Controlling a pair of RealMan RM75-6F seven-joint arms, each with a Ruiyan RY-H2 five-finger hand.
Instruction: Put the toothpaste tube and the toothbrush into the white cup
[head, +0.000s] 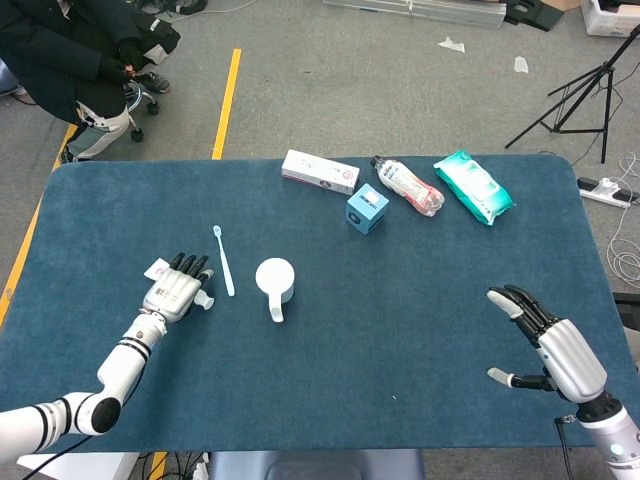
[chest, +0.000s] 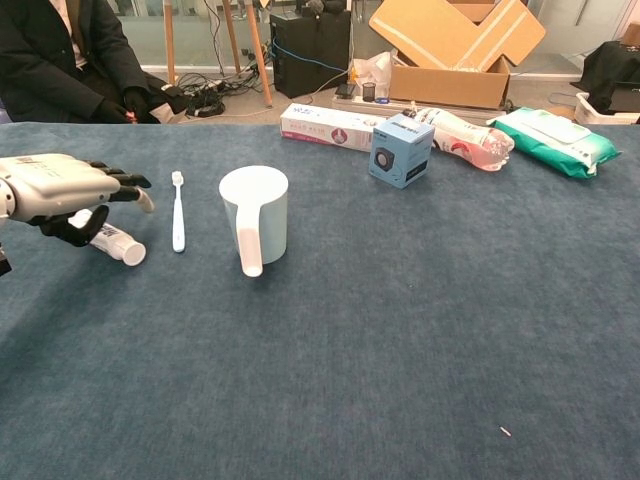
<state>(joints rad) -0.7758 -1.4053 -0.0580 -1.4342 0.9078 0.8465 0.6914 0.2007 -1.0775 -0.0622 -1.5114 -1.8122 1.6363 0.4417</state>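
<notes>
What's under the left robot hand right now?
The toothpaste tube lies on the blue table beneath the left robot hand. Its capped end sticks out toward the toothbrush; the middle is covered, so contact can't be judged.

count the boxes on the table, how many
2: a long white box at the far edge, and a small blue box just nearer, beside the bottle. None seems hidden.

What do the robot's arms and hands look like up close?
Both hands, left hand and right hand, have silver-grey metal backs and black fingers with pale tips. The left arm is glossy white with black joint rings.
</notes>
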